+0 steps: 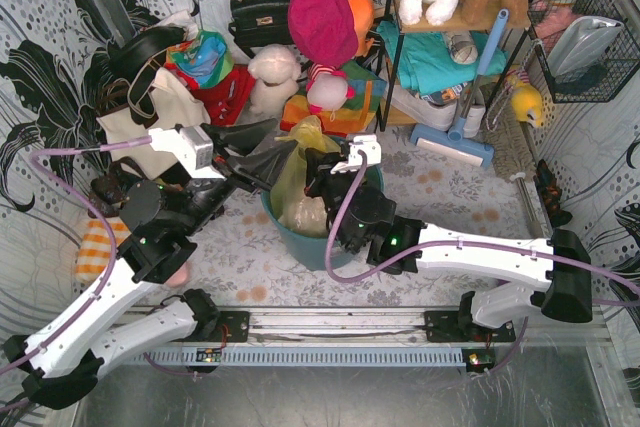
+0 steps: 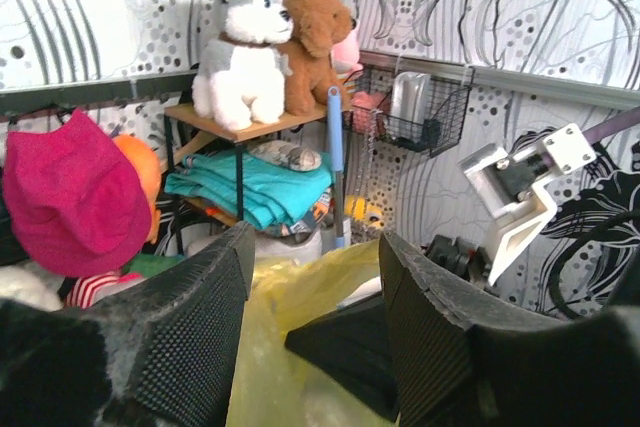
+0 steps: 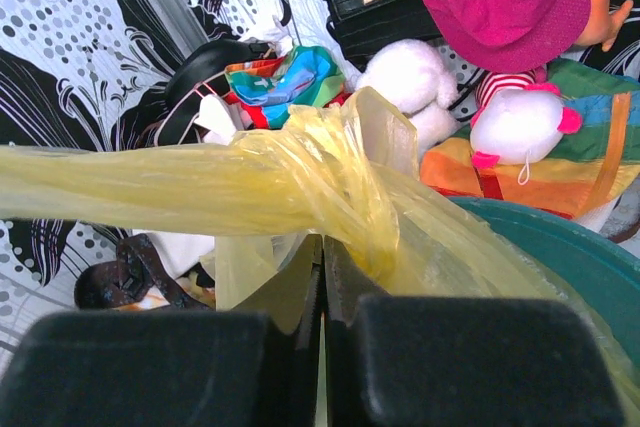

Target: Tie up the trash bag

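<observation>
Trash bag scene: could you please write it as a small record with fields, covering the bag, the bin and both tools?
trash bag: yellow, translucent, standing in the teal bin
bag top: gathered and pulled into a twisted strand
contents: something pale shows through
left tool: open, one finger on each side of the bag top, not gripping
right tool: shut, pinching the bag plastic
knot: cannot tell if it is finished
</observation>
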Controlling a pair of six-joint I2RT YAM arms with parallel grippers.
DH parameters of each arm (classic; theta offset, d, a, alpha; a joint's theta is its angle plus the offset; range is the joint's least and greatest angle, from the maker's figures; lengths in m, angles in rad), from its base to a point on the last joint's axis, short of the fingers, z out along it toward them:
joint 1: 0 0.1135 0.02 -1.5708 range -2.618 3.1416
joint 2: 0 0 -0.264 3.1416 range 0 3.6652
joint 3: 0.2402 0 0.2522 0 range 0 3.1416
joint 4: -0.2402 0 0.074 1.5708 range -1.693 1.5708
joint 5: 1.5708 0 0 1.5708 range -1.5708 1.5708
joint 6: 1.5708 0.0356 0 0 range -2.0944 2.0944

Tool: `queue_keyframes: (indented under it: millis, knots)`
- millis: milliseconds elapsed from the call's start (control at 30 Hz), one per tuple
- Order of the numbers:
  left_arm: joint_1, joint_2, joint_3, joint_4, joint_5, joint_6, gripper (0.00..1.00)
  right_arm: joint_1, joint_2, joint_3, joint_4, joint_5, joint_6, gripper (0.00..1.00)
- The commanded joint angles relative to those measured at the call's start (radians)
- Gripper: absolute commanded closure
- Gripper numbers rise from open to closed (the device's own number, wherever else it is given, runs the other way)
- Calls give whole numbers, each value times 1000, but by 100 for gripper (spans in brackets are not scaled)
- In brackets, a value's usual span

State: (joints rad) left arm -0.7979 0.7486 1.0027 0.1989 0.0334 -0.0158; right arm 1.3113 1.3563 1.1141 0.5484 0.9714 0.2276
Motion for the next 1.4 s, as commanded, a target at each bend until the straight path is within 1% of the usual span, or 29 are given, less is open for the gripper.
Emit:
queue_keyframes:
  millis: [0,133,267,467,567,667,733,867,1033,1167,1367]
  knots:
    - [2,-44,-5,-81,-95,21,38,-2,-48,9,-34,-20,28,100]
    - [1,-61,-39,-134,-124,16,34,-3,-70,14,-90,-42,62,100]
    - [2,-45,-61,-178,-130,11,33,-2,-83,33,-168,-92,112,100]
    - [3,-31,-101,-161,-105,14,30,-3,-88,32,-210,-171,173,100]
    - [7,-22,-118,-141,-119,18,30,-3,-74,33,-206,-188,190,100]
    - [14,14,-109,-149,-144,27,39,-2,-60,25,-180,-177,194,100]
    - [16,27,-101,-155,-152,29,51,-3,-52,8,-126,-164,182,100]
    - [17,22,-100,-158,-124,33,68,-3,-22,-17,-5,-139,133,100]
    - [19,4,-87,-194,-83,35,85,-3,32,-17,117,-123,45,100]
    - [19,-10,-77,-220,-60,37,92,-11,67,-16,160,-121,24,100]
    - [19,-15,-67,-248,-13,25,97,-52,88,-30,225,-105,1,100]
